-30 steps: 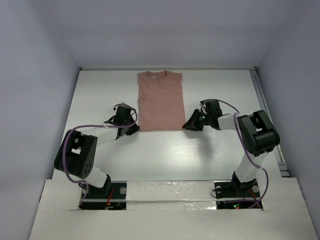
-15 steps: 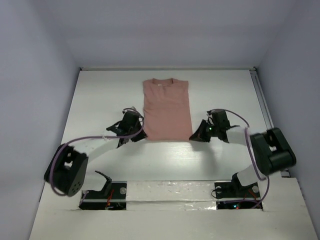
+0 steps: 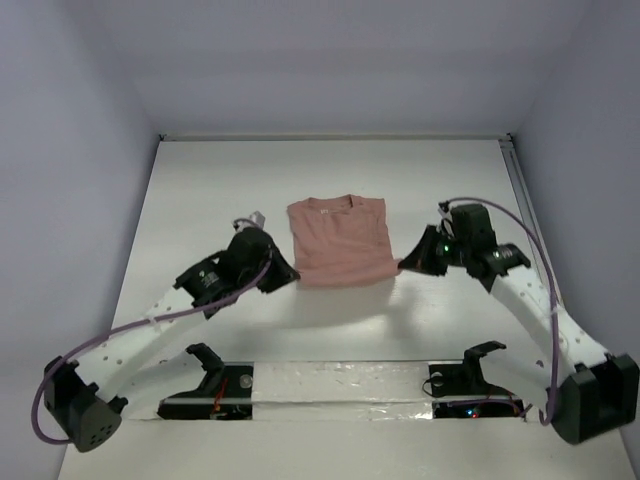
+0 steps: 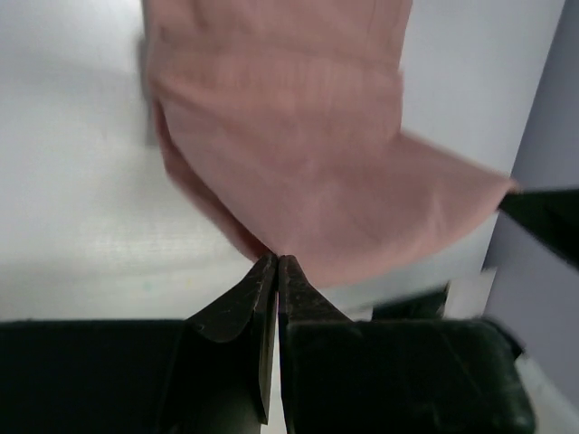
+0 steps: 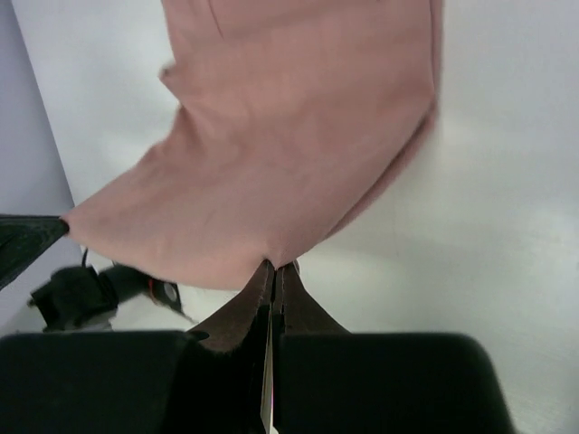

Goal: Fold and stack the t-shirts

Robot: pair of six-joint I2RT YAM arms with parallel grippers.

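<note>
One dusty-pink t-shirt (image 3: 340, 240) hangs lifted over the middle of the white table, its sides folded in and its collar toward the back. My left gripper (image 3: 291, 277) is shut on the shirt's near left corner, and my right gripper (image 3: 402, 266) is shut on its near right corner. In the left wrist view the closed fingertips (image 4: 278, 262) pinch the pink cloth (image 4: 298, 136), which billows away from them. The right wrist view shows the same grip (image 5: 276, 267) on the cloth (image 5: 289, 136). The near hem is raised off the table between both grippers.
The white table (image 3: 220, 180) is walled by pale blue-grey panels on the left, back and right. A metal rail (image 3: 528, 215) runs along the right edge. The arm bases sit on the raised white ledge (image 3: 340, 385) at the near edge.
Both grippers closed on the shirt's near corners, then lifted and pulled it toward the near edge. The shirt slid away from the back wall, and both arms rose.
</note>
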